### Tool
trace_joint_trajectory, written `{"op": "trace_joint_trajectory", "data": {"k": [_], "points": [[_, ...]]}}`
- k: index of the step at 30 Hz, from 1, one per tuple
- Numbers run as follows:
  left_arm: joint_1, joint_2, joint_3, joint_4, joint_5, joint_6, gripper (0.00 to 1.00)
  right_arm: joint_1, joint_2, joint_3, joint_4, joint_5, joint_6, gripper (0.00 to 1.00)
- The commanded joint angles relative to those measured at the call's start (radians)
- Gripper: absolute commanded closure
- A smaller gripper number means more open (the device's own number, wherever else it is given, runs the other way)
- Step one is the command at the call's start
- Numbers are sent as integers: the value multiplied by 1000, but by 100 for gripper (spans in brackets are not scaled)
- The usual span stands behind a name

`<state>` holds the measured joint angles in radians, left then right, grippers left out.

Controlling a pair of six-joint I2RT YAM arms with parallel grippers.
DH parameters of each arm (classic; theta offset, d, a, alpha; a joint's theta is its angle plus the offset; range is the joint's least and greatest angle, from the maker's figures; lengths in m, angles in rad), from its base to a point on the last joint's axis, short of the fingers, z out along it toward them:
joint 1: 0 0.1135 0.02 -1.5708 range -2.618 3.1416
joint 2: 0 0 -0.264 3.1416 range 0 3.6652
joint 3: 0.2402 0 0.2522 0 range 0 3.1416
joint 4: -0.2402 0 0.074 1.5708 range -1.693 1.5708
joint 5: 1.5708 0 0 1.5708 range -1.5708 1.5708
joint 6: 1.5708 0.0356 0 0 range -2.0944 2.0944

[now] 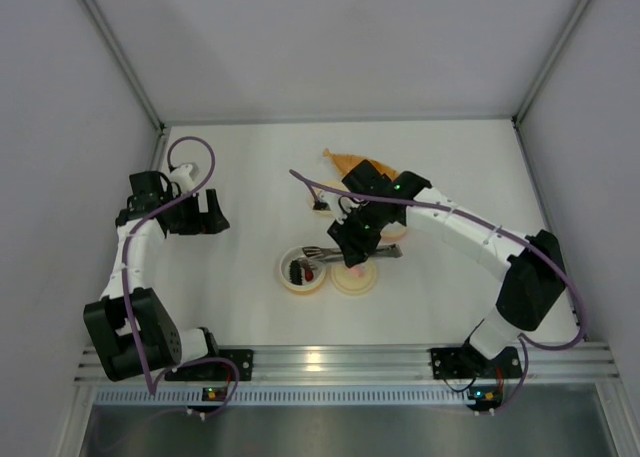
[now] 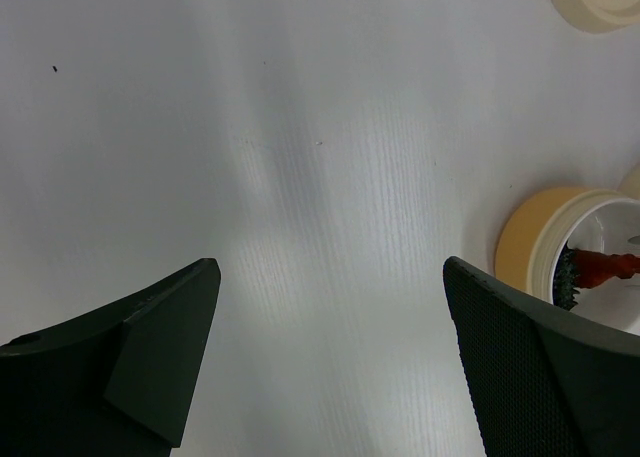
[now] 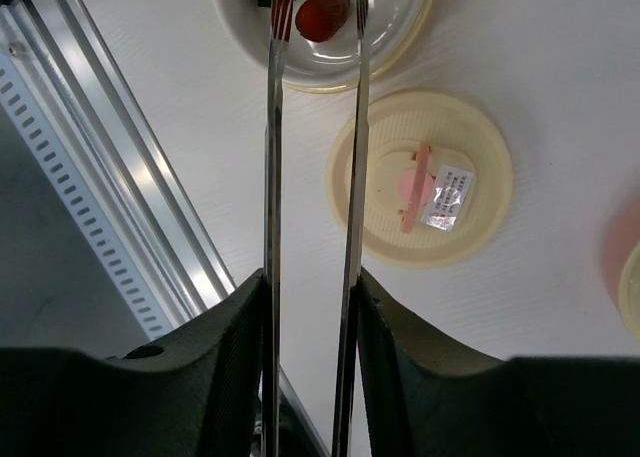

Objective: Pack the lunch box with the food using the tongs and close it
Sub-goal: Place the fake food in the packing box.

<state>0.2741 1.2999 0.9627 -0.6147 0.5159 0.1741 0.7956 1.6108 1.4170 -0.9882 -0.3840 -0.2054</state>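
"Where are the tongs right now?"

"The tongs (image 3: 272,177) stick straight out of the right end effector (image 3: 310,287). Both thin arms are caught between its fingers (image 3: 235,327), which pinch them from either side. The tips reach over the round lunch box (image 3: 405,37)."

"Is any food in the box?"

"The dark red piece (image 3: 322,12) sits inside it, between the two tips. I cannot tell whether they touch it. The black ridged piece (image 1: 296,270) lies in the same box, just beside the red one."

"What is around it?"

"A cream lid (image 3: 420,177) with a pink motif lies flat on the worktop (image 1: 260,167), just beside the box. An orange boat-shaped dish (image 1: 360,164) lies farther back, behind the right arm."

"And the other arm?"

"The left end effector (image 2: 330,307) hangs well off to the left over bare worktop. It is spread wide with nothing between its fingers."
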Motion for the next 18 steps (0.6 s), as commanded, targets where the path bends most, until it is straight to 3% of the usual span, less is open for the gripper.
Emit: {"op": "trace_joint_trajectory", "data": {"k": [1, 12, 18], "points": [[8, -28, -1, -5, 10, 15, 2, 24, -14, 62, 8, 13, 8, 62], [7, -40, 5, -14, 9, 21, 2, 5, -68, 143, 28, 122, -5, 60], [8, -51, 7, -20, 12, 27, 2, -139, -78, 146, 100, 148, 84, 60]]}}
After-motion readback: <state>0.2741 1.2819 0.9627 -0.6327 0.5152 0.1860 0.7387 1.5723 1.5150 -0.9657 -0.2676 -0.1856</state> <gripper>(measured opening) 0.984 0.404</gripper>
